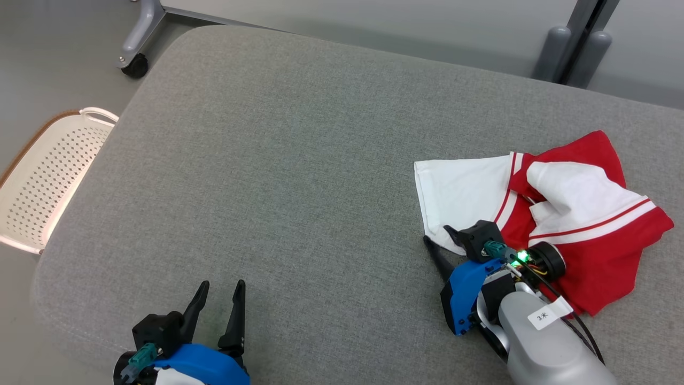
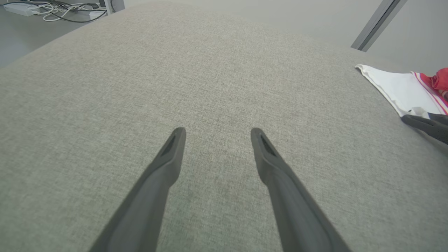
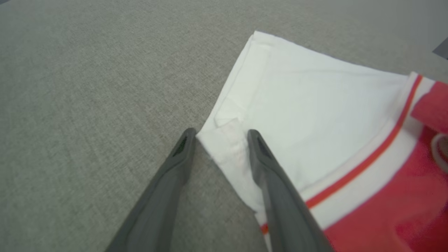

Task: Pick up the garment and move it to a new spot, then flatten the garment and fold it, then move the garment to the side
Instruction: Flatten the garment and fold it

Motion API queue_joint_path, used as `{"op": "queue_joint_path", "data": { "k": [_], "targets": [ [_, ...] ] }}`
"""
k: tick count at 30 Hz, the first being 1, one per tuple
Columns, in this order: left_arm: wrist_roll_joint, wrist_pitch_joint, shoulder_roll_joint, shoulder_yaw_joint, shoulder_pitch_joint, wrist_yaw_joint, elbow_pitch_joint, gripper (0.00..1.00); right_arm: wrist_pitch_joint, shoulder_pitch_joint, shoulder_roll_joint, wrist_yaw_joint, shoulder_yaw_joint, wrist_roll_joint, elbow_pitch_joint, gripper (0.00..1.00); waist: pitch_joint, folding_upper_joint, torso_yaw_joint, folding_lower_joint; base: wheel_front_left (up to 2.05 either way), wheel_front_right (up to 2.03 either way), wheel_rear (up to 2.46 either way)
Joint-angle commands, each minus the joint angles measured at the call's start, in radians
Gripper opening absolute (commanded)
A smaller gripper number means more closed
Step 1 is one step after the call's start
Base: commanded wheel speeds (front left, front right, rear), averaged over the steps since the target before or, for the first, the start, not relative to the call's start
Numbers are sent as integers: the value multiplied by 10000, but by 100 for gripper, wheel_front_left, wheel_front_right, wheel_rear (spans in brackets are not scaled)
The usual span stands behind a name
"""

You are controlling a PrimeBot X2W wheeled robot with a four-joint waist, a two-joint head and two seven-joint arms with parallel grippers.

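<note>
The garment [image 1: 582, 203], red with white panels and red-and-white stripes, lies crumpled at the right of the grey padded table [image 1: 294, 160]. Its white hem spreads toward the middle. My right gripper [image 1: 437, 234] rests at the near left corner of that hem. In the right wrist view, the right gripper [image 3: 220, 134] straddles the white edge of the garment [image 3: 315, 115], one finger on the cloth and one on the table, jaws still apart. My left gripper [image 1: 223, 283] stands open over bare table at the lower left, nothing between its fingers [image 2: 175, 154]. The left wrist view shows the garment [image 2: 399, 87] at its right edge.
A white perforated basket [image 1: 48, 176] sits off the table's left side. A grey frame leg with a caster [image 1: 136, 61] stands beyond the far left corner, and grey posts [image 1: 577, 53] behind the far right. Cables [image 2: 63, 12] lie on the floor.
</note>
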Motion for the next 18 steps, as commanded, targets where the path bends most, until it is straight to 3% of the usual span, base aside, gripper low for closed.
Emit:
{"op": "queue_joint_path", "data": {
  "k": [1, 10, 18],
  "targets": [
    [-45, -19, -11, -47, -245, -16, -20, 100, 213, 25, -54, 5, 89, -77, 175, 0, 35, -2, 4, -1, 0, 0, 0],
    [43, -19, 78, -97, -8, -17, -112, 100, -1123, -613, -48, 5, 216, 1045, -1143, 0, -337, -2, -849, -1, 0, 0, 0],
    [214, -19, -98, -105, 401, -17, 60, 100, -1299, -2095, -46, 5, -402, 2209, -3308, 0, -1176, -2, -1643, -1, 0, 0, 0]
  ]
}}
